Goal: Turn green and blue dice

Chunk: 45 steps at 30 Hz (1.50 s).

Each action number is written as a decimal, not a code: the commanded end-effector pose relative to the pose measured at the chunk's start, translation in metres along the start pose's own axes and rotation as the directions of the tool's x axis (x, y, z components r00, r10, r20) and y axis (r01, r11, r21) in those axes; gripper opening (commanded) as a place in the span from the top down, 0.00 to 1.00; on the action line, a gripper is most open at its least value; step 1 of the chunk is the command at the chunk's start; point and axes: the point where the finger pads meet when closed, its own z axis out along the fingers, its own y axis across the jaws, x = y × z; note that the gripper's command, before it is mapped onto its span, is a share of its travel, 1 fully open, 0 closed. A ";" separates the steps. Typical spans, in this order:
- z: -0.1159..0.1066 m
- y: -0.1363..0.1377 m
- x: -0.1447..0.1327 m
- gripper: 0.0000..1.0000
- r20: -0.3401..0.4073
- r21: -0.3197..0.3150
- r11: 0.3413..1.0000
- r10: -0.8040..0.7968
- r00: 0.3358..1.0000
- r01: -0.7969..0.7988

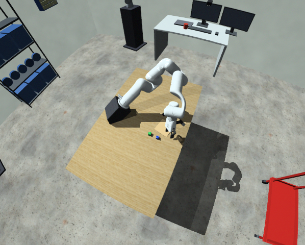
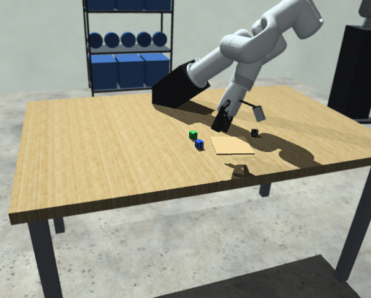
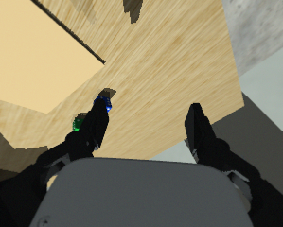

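The green die (image 2: 193, 135) and the blue die (image 2: 198, 143) lie side by side on the bare table, just left of the tan mat (image 2: 232, 145). The black die (image 2: 254, 132) lies on the table off the mat's far right corner. My gripper (image 2: 221, 125) is open and empty, tilted, and hangs over the mat's far left edge, between the coloured dice and the black die. In the wrist view the open gripper (image 3: 148, 111) frames bare table. The blue die (image 3: 106, 101) and the green die (image 3: 78, 124) peek out beside the left finger, with the mat (image 3: 32, 52) at the upper left.
The arm's black base block (image 2: 174, 88) stands on the table behind the dice. The table's near edge (image 2: 192, 189) runs not far in front of the mat. A blue shelf rack (image 2: 128, 45) and a black pedestal (image 2: 355, 70) stand beyond the table.
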 end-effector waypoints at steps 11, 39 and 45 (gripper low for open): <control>-0.033 -0.018 -0.065 0.00 -0.188 0.343 0.938 0.019 0.982 0.048; -0.022 -0.029 -0.071 0.00 -0.225 0.383 0.922 0.035 0.974 0.055; 0.022 -0.048 -0.061 0.00 -0.225 0.383 0.922 0.035 0.974 0.055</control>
